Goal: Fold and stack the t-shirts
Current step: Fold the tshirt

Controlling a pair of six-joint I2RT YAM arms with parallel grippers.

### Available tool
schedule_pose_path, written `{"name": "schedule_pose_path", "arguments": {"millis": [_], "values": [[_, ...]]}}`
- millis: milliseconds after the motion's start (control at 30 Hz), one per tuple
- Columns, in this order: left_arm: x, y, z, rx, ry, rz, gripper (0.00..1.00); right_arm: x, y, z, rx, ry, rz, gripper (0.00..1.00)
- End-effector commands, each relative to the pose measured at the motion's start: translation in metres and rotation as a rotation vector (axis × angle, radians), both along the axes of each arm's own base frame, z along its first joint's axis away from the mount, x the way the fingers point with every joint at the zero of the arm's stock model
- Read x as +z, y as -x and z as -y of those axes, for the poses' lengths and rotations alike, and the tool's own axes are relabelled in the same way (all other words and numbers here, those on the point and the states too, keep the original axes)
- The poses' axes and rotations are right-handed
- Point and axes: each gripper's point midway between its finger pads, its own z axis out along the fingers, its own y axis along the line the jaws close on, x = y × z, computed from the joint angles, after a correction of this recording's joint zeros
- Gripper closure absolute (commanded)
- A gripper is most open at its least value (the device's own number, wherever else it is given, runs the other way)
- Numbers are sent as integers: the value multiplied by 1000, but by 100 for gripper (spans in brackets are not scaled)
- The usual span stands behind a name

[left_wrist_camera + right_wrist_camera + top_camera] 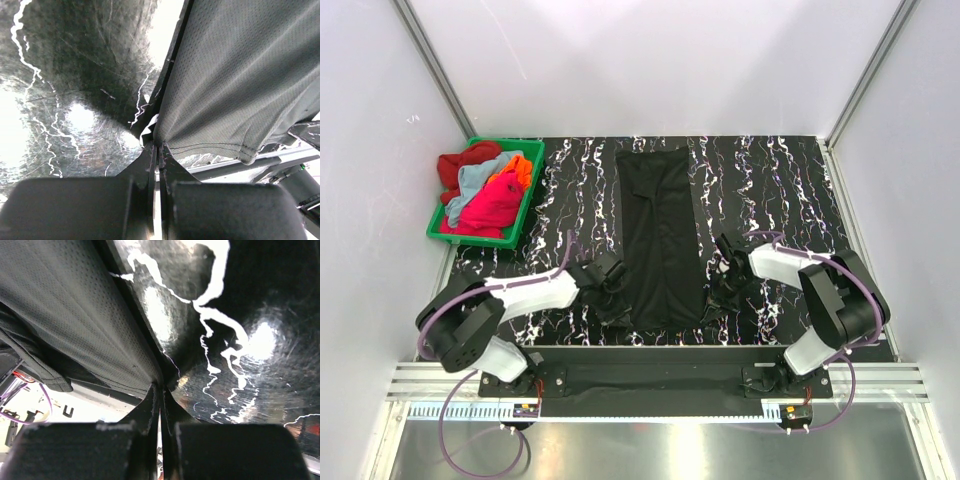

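Note:
A black t-shirt (660, 235) lies as a long narrow strip down the middle of the black marbled table. My left gripper (613, 292) is shut on its near left hem corner; in the left wrist view the hem (235, 100) runs to the right from my closed gripper (159, 146). My right gripper (722, 285) is shut on the near right hem corner; in the right wrist view the cloth (75, 315) rises from my closed gripper (161, 386). Red, light blue, orange and magenta-pink t-shirts (485, 185) are piled at the far left.
A green plastic bin (526, 214) holds the coloured shirts at the table's far left corner. White walls with metal posts close in the table on three sides. The arm bases and a metal rail run along the near edge.

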Motion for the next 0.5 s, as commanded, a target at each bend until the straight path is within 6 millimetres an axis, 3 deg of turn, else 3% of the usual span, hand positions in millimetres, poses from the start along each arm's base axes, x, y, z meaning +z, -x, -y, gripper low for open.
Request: {"name": "schedule_pose_path", "arguments": {"millis": [0,200,467], "values": [[-9,12,-23,15,-51,0,100,-1,3,5,-27,17,8,100],[-8,16,-33,7,-48,21,100,-2,10,5,-31,4,-5,100],[-2,14,-24,-25,-9,34,99,1,13,-3,-39,-57,-12,100]]}}
